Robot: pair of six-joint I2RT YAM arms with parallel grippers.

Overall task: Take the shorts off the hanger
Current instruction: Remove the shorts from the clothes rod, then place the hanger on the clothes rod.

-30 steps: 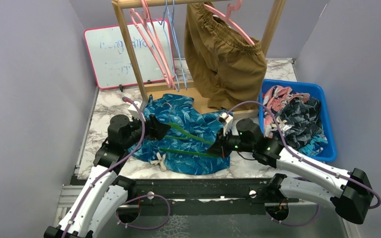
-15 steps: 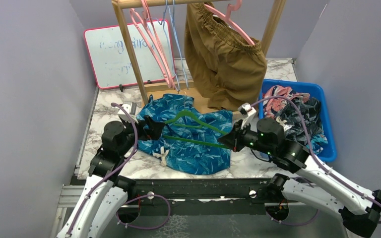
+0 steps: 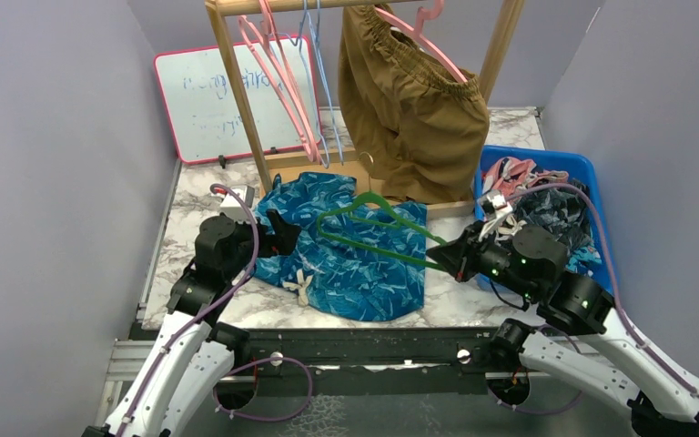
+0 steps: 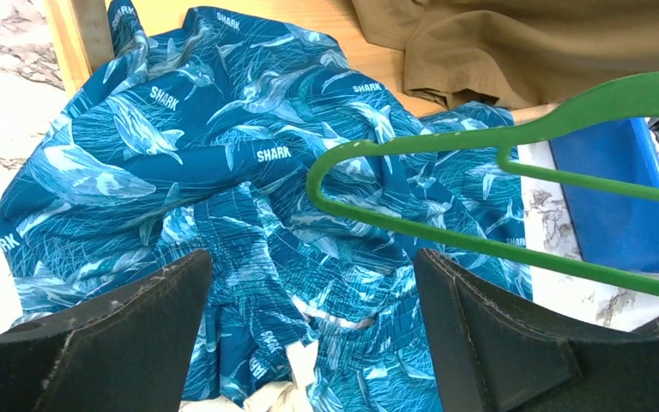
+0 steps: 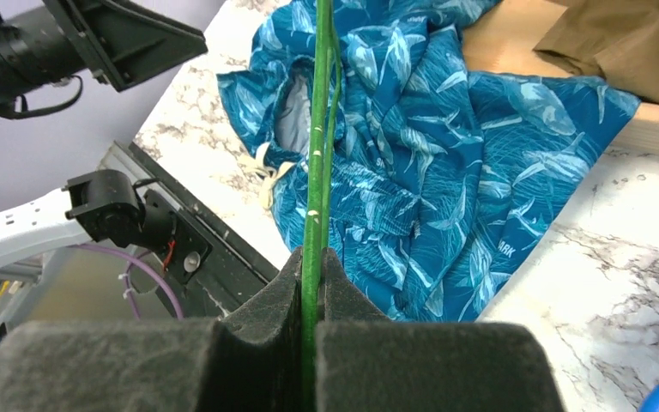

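Rightward goes the right claw (image 5: 311,257), pinching the green hanger (image 5: 315,189), apparently free of the blue shorts (image 4: 180,172) below; left claw (image 3: 284,238) gapes empty. Next: park that hanger.

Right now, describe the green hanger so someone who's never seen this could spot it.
In front of the wooden rack, blue shark-print shorts lie on the table. Over them is the green hanger, one end pinched in the right claw. The rack's hangers are pink or pale blue.

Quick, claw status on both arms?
Left claw: open, holding nothing.
Right claw: shut on the green hanger.
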